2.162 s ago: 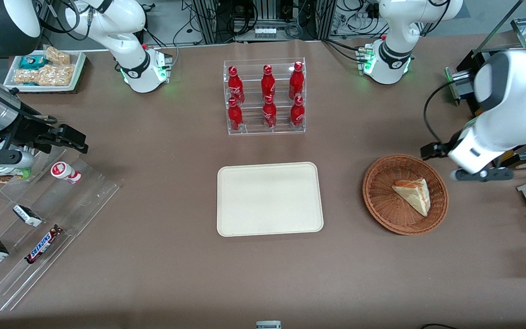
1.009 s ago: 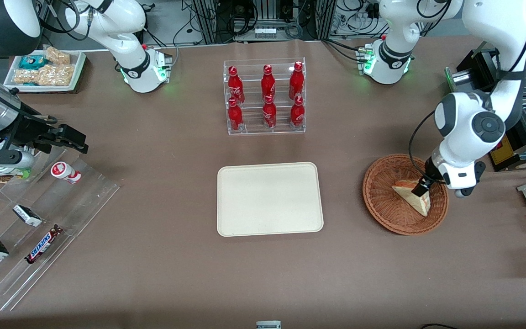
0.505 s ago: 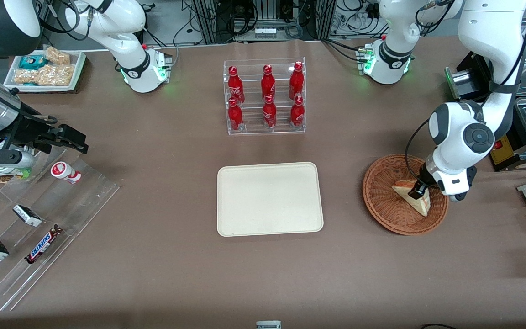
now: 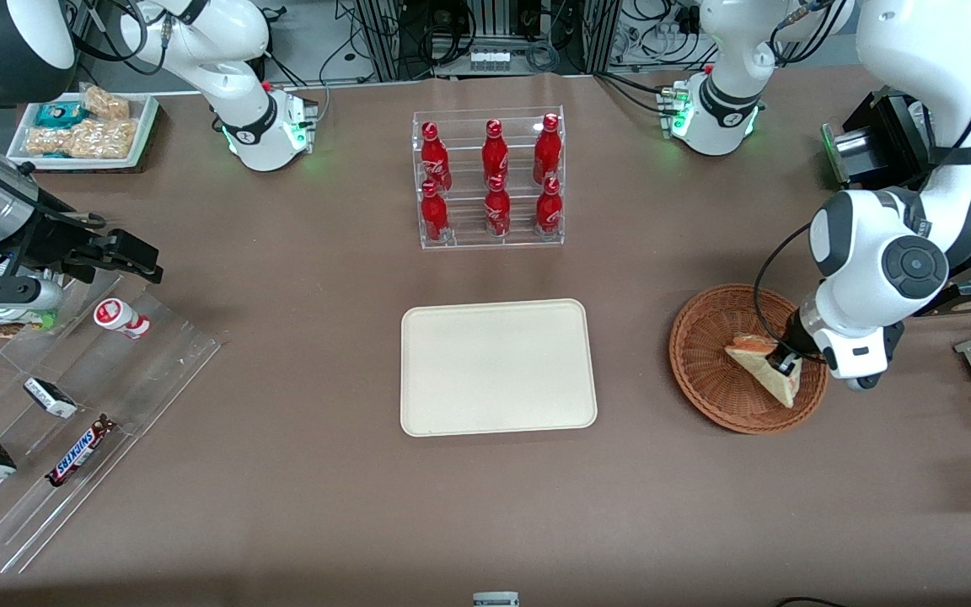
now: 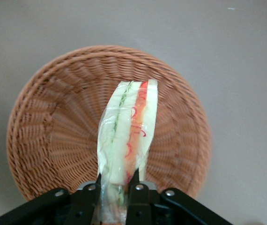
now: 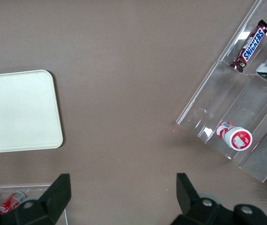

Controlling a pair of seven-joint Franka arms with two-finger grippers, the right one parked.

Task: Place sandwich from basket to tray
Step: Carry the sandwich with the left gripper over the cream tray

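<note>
So the hand (image 5: 117,187) is over the basket (image 4: 705,384), both fingers (image 5: 136,197) pinched on the wide end of the sandwich (image 5: 126,140). The wedge runs lengthwise straight away from the hand, standing on edge with the filling stripes showing. It looks just about lifted, though I can't say for sure. The tray (image 4: 498,367) sits well apart from the hand, toward the parked arm's end of the table.

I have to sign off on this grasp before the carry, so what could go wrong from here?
The left gripper pinches only the end of the plastic-wrapped triangular sandwich, so it could pivot or slip out. It still hangs over the round woven wicker basket; the carry to the cream rectangular tray may shake it loose.
</note>
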